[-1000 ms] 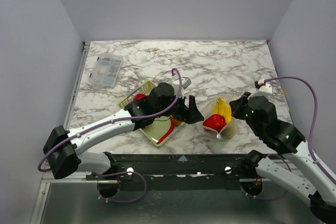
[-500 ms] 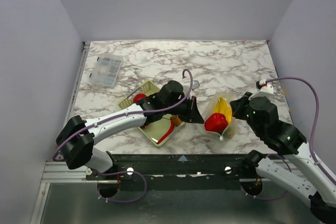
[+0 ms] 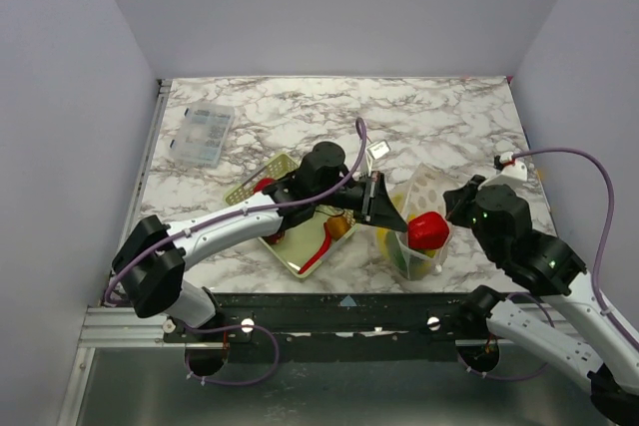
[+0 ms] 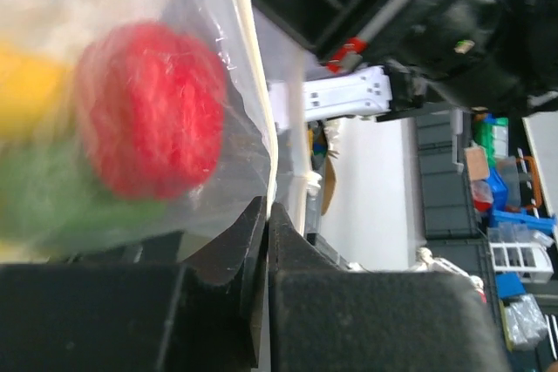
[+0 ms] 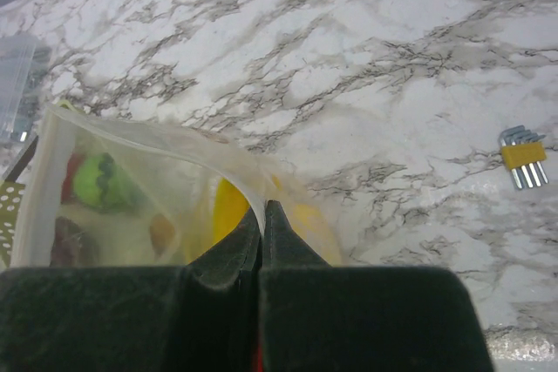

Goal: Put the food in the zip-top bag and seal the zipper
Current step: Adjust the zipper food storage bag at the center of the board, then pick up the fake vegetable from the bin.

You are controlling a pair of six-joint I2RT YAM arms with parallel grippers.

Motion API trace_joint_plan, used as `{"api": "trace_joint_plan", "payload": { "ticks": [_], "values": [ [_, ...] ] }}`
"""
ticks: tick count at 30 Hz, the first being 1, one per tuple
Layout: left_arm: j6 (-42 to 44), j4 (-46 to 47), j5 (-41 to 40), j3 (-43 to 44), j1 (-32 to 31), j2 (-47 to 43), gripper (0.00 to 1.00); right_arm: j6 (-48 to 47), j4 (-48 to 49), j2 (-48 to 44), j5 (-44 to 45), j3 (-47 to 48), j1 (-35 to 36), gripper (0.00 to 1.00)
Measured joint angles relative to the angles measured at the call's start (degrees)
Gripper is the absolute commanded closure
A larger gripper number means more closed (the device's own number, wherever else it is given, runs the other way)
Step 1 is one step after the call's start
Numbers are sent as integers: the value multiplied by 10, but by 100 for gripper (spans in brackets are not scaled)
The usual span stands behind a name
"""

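The zip-top bag (image 3: 424, 197) hangs crumpled between my two grippers near the table's front. Through its clear plastic show a round red fruit (image 3: 427, 229), green and yellow food. My left gripper (image 3: 399, 223) is shut on the bag's left edge; in the left wrist view the zipper strip (image 4: 255, 84) runs into the closed left gripper (image 4: 267, 211), beside the red fruit (image 4: 148, 111). My right gripper (image 5: 263, 211) is shut on the bag's (image 5: 131, 172) mouth edge, with yellow food (image 5: 228, 206) and a green fruit (image 5: 105, 182) inside. A red chili (image 3: 319, 243) lies in the basket (image 3: 248, 190).
The pale yellow mesh basket lies under my left arm, with a round red fruit (image 3: 265, 185) in it. A clear compartment box (image 3: 203, 134) sits at the back left. A set of hex keys (image 5: 523, 158) lies on the marble to the right of the bag.
My left gripper moved right from the basket to the bag and shut on its left edge. The bag has risen and stretched between both grippers, and the red fruit shifted right.
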Motion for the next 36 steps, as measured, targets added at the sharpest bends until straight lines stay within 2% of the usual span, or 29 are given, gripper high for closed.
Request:
{"api": "trace_joint_plan", "payload": {
  "ticks": [4, 7, 10, 13, 19, 23, 28, 36],
  "values": [
    [32, -53, -12, 0, 15, 4, 64, 8, -9, -4, 15, 0, 0, 99],
    [70, -92, -30, -2, 29, -1, 50, 14, -13, 0, 24, 0, 0, 99],
    [111, -131, -50, -16, 41, -22, 39, 16, -13, 8, 27, 0, 0, 99],
    [160, -179, -79, -30, 54, -58, 32, 16, -13, 11, 27, 0, 0, 99],
    [287, -302, -184, -64, 88, -158, 29, 15, -13, 4, 27, 0, 0, 99],
    [344, -368, -233, -77, 112, -170, 31, 13, -13, 2, 26, 0, 0, 99],
    [388, -438, -273, -75, 132, -123, 35, 13, -12, 3, 24, 0, 0, 99],
    [417, -485, -297, -68, 132, -8, 50, 8, -12, -1, 15, 0, 0, 99]
  ]
}}
